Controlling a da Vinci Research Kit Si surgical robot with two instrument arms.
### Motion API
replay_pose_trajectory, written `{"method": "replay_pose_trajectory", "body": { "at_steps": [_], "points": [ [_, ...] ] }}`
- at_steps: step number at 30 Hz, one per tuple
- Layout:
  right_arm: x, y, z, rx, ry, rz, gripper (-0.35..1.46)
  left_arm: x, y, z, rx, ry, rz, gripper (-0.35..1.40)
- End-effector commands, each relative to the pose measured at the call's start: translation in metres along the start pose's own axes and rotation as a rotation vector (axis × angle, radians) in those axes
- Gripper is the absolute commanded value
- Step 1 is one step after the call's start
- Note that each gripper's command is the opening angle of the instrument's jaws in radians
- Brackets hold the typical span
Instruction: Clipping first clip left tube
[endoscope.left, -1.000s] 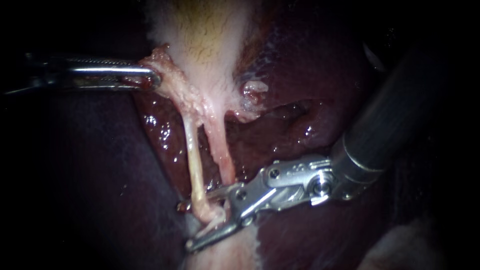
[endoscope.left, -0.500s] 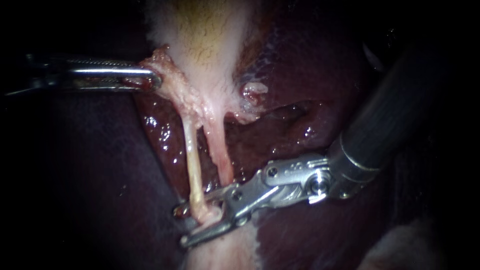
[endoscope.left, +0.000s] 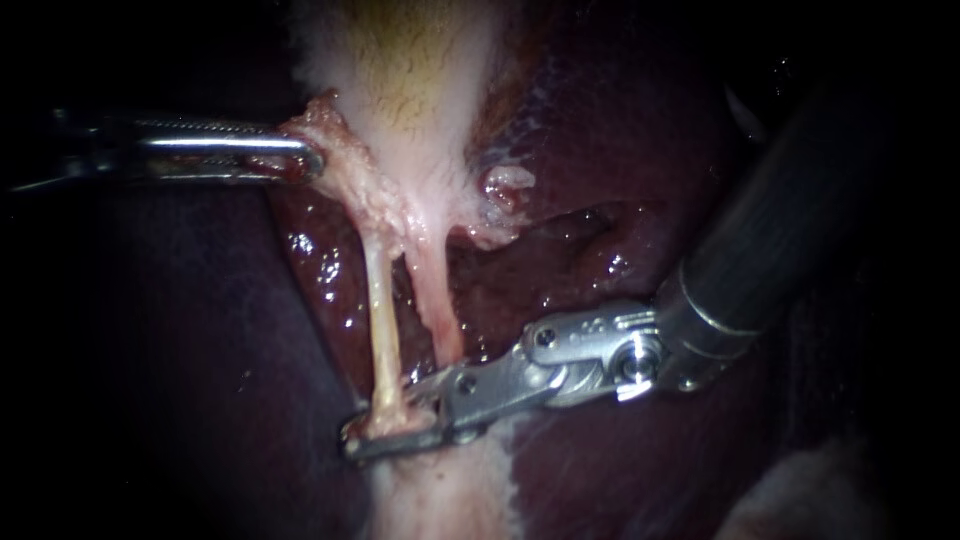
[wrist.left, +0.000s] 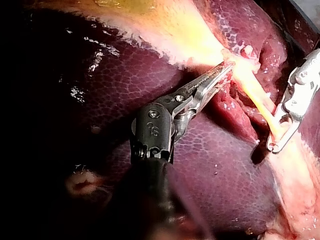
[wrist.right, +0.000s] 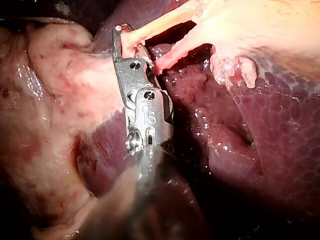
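Two pale tubes run down from the gallbladder (endoscope.left: 410, 80): the thin left tube (endoscope.left: 383, 320) and the pinker right tube (endoscope.left: 438, 300). My right instrument (endoscope.left: 355, 440) comes in from the right, and its jaws are shut on the lower end of the left tube. The right wrist view shows the same grip, with the right instrument (wrist.right: 121, 39) pinching the left tube (wrist.right: 160, 22). My left instrument (endoscope.left: 310, 158) has its jaws shut on the frayed tissue at the gallbladder's neck and holds it out to the left. The left wrist view shows that left instrument (wrist.left: 222, 72) hold too.
Dark red liver (endoscope.left: 620, 180) lies behind and on both sides of the tubes. A whitish band of tissue (endoscope.left: 440, 500) runs down below the right instrument's jaws. Its thick dark shaft (endoscope.left: 780, 230) crosses the right side.
The right instrument's jaws, wide open around the foot of the left tube a second ago, have closed onto it and slid slightly left. The left instrument has held still.
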Motion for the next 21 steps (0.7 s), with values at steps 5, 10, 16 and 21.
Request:
{"method": "replay_pose_trajectory", "body": {
  "at_steps": [5,10,16,21],
  "points": [
    [-0.0001,0.0002,0.0,-0.004,-0.024,0.001,-0.35,0.0,0.0,0.0,0.0,0.0,0.0,-0.35],
    [-0.0007,0.0005,0.0,-0.002,-0.038,0.001,-0.35,0.0,0.0,0.0,0.0,0.0,0.0,-0.35],
    [-0.0007,0.0005,0.0,-0.001,-0.039,0.0,-0.35,0.0,0.0,0.0,0.0,0.0,0.0,-0.35],
    [-0.0007,0.0005,0.0,-0.001,-0.039,0.0,-0.35,0.0,0.0,0.0,0.0,0.0,0.0,-0.35]
  ]
}}
